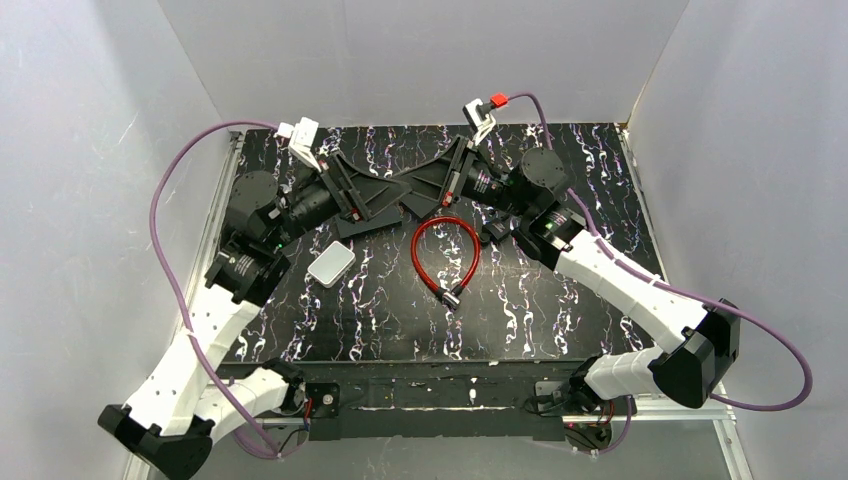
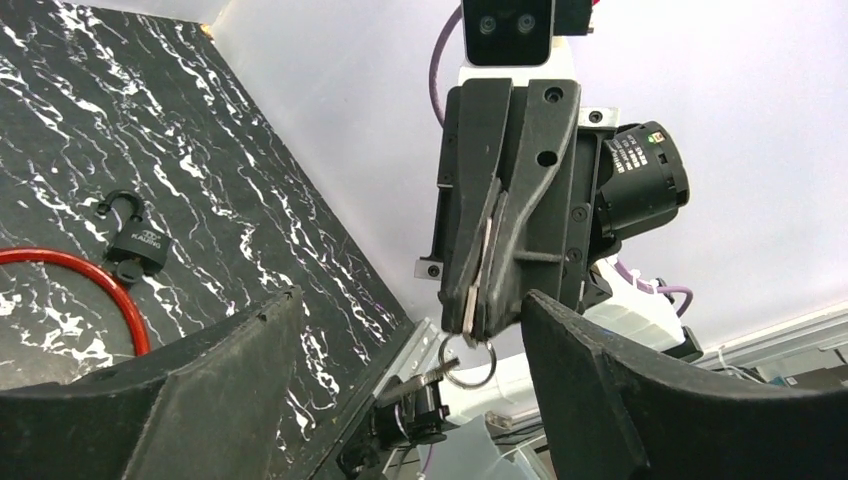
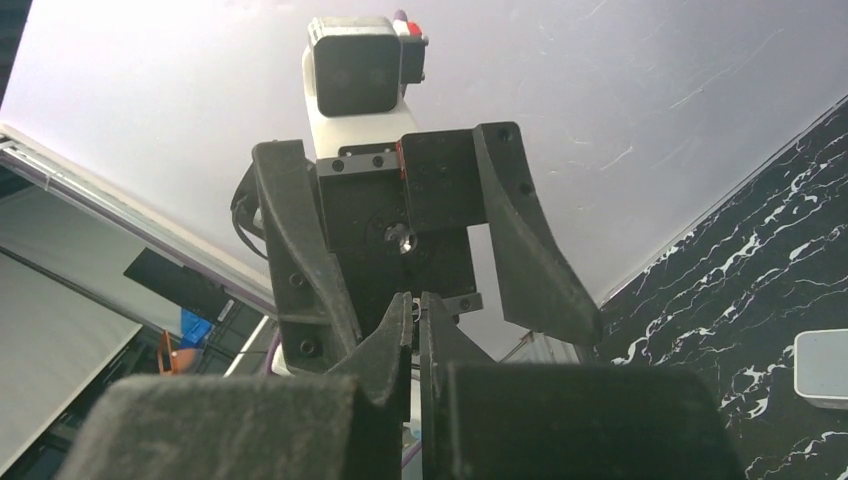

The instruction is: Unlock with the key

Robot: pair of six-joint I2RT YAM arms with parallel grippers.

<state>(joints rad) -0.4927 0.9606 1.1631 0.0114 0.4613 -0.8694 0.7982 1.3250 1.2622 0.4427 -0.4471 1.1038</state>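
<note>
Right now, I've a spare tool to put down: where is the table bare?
Bare: the near strip of table in front of the white box and red cable lock; the far right corner. Crowded: far middle, where left gripper and right gripper meet, by the padlock.

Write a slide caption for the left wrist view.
Right hand pinches the key, framed by the open left hand; padlock and red cable lie on the table.
</note>
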